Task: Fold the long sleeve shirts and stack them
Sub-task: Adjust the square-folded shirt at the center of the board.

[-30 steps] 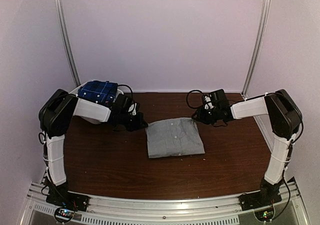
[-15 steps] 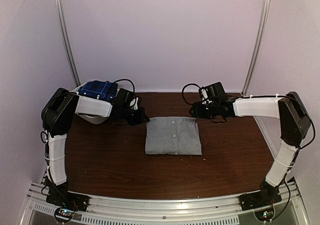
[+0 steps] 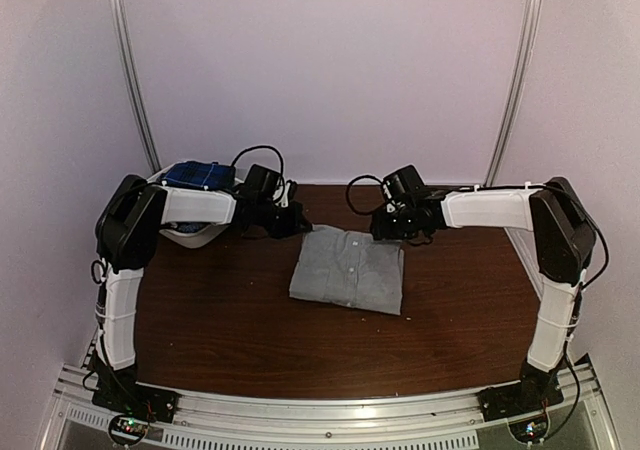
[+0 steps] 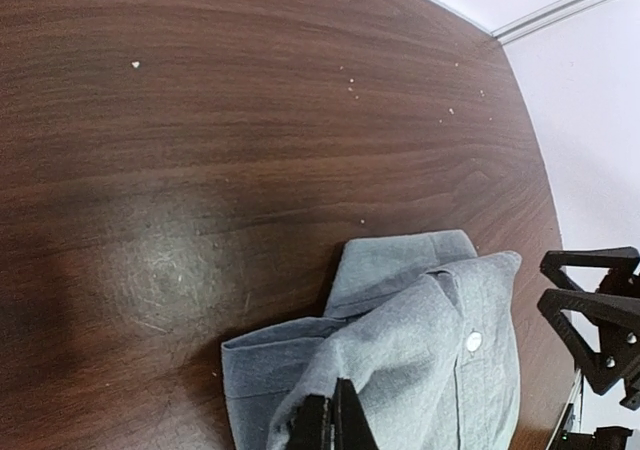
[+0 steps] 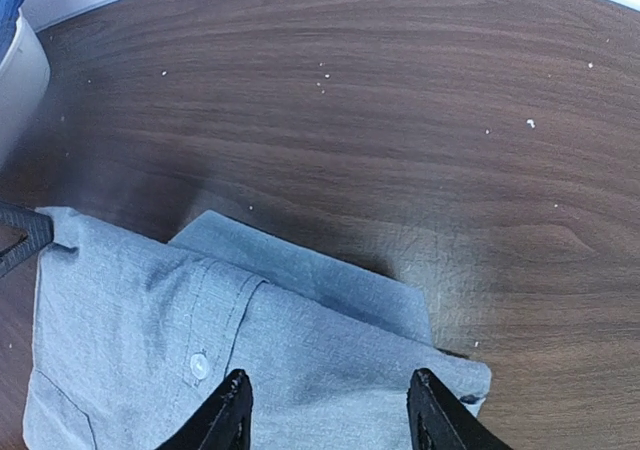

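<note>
A folded grey shirt [image 3: 348, 270] with small white buttons lies at the middle of the brown table. My left gripper [image 3: 300, 228] is shut on its far left corner, which is lifted a little; in the left wrist view the closed fingertips [image 4: 328, 420] pinch the grey cloth [image 4: 420, 350]. My right gripper [image 3: 385, 232] is open over the shirt's far right corner; in the right wrist view its fingers [image 5: 232, 400] straddle the cloth [image 5: 300, 350] without gripping it. A dark blue plaid shirt [image 3: 198, 175] lies in the basket at the back left.
The white oval basket [image 3: 195, 233] stands at the table's back left corner, behind my left forearm; its rim shows in the right wrist view [image 5: 20, 80]. Bare brown tabletop [image 3: 250, 340] surrounds the shirt. White walls close off the back and sides.
Both grippers moved toward the back of the table and closer together. The grey shirt stayed in about the same place and now lies slightly skewed, its far left corner raised.
</note>
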